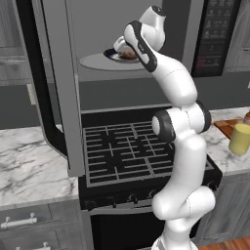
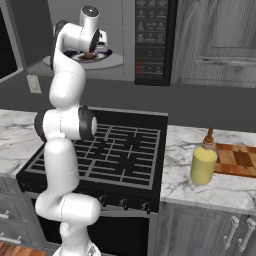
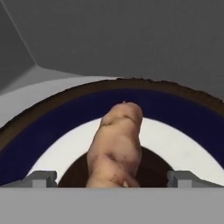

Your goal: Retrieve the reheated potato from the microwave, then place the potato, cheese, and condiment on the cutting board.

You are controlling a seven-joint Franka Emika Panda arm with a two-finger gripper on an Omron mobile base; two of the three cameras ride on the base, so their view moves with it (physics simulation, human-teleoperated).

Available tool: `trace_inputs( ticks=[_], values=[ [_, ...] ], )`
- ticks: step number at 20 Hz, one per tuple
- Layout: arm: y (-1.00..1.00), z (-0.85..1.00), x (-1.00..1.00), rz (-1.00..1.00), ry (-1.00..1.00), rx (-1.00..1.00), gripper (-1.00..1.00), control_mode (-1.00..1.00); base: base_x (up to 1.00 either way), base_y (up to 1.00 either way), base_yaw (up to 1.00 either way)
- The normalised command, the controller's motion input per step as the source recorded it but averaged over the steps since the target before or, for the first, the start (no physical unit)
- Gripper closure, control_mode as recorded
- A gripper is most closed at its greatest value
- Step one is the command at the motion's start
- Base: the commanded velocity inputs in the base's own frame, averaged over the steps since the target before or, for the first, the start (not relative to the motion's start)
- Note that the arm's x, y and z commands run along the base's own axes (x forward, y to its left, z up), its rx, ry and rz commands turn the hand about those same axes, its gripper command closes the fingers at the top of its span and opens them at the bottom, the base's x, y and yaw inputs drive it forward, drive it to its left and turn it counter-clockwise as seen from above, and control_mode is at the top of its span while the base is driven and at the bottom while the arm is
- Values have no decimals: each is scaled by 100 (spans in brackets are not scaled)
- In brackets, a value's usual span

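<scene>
Gripper (image 3: 112,178) is standing wide open, its fingertips (image 3: 42,177) flanking the potato (image 3: 117,146), which is lying on a blue-rimmed plate (image 3: 52,131) inside the microwave (image 2: 152,45). Its open door (image 1: 58,88) is hanging over the stove (image 1: 122,156). Farther right, the condiment (image 2: 203,162) is sitting on the worktop (image 2: 220,187) beside the cutting board (image 2: 237,160).

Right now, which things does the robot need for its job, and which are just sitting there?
For the job:
potato, between the open gripper fingertips
microwave, door open
condiment bottle on the counter
cutting board beside the bottle

Just there:
plate under the potato
stove
cabinets
wall outlet
</scene>
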Motion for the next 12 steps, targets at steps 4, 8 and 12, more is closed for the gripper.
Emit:
trace_inputs(
  ticks=[4,8,12],
  values=[
    [0,-18,12,0,7,0,-100,-100,0,0,0],
    [1,-11,2,0,1,0,100,-100,0,0,0],
    [0,-11,-1,1,0,0,100,-100,0,0,0]
  ],
)
